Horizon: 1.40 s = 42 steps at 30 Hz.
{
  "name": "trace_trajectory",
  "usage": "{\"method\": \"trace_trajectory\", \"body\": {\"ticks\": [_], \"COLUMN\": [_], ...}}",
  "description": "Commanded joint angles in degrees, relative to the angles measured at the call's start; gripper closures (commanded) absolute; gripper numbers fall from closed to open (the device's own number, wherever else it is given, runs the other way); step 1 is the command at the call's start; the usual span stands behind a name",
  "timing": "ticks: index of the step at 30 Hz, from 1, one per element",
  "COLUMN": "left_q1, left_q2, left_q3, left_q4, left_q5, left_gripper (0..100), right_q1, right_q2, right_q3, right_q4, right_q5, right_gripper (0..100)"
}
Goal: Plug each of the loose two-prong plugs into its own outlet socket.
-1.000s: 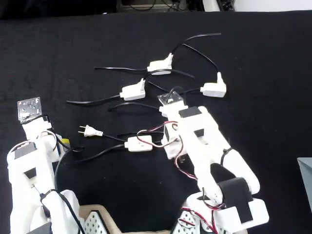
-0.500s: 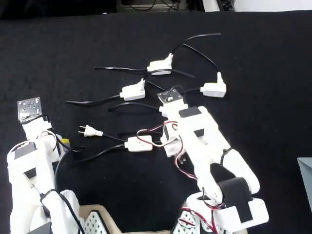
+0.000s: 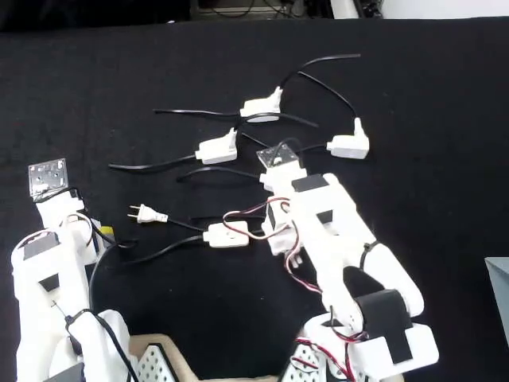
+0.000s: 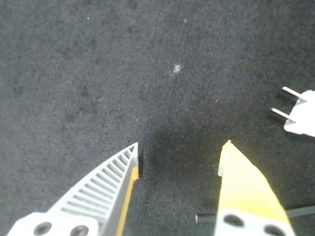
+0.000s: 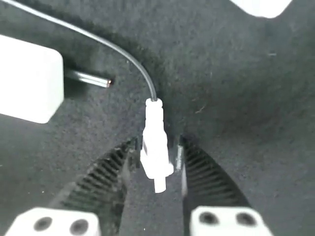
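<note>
**White plug between the right gripper's fingers, not yet gripped or socketed**

The right gripper is closing on a white plug between its fingers, with the cord trailing away ahead of it over the black tabletop. A socket block is lying just beside the gripper, off to one side of the plug.

My read is that the step in hand is grasping this plug to carry it to a block. To do it well:
- The grip should be closing firm and square, so the plug is not twisting.
- The prongs should be lining up with the slots before any push.
- The push should be running straight along the plug's axis.
- The block is looking light and may be sliding, so the other arm bracing it would help.

The left gripper is hanging released over bare cloth. A loose two-prong plug is lying near it, off to its side, untouched.

The right-hand plug's prongs, the end facing the block, and the block's slots are all hard to make out. In the high view the arm is covering that plug. The cords are crossing, so which cord is joining which block is unclear.
</note>
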Motion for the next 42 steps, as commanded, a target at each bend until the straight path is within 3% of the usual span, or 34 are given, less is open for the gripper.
{"method": "trace_trajectory", "body": {"ticks": [1, 7, 12, 20, 30, 37, 42], "left_q1": [0.57, 0.57, 0.57, 0.57, 0.57, 6.37, 8.84], "left_q2": [-0.53, -0.53, -0.53, -0.53, -0.97, -1.05, -2.90], "left_q3": [-0.22, -0.22, -0.22, -0.22, -0.22, -0.40, -5.14], "left_q4": [-0.88, -0.88, -0.88, -0.88, -0.88, -0.79, -0.44], "left_q5": [-0.09, -0.09, -0.09, -0.09, 0.00, 0.09, 1.41], "left_gripper": [74, 74, 74, 74, 74, 74, 75], "right_q1": [-0.70, -0.62, -0.70, -0.62, -0.44, -0.62, -0.70], "right_q2": [0.04, -0.13, -0.04, -2.24, -30.64, -45.76, -52.35], "right_q3": [-0.04, -0.04, 0.22, -1.19, -6.73, -3.56, 1.10], "right_q4": [-0.62, -0.44, -0.44, 3.16, 18.11, 16.00, 7.56], "right_q5": [-0.44, -0.70, -0.70, -0.35, -0.35, -0.70, -0.79], "right_gripper": [88.0, 88.3, 98.2, 98.6, 98.6, 98.6, 98.6]}}
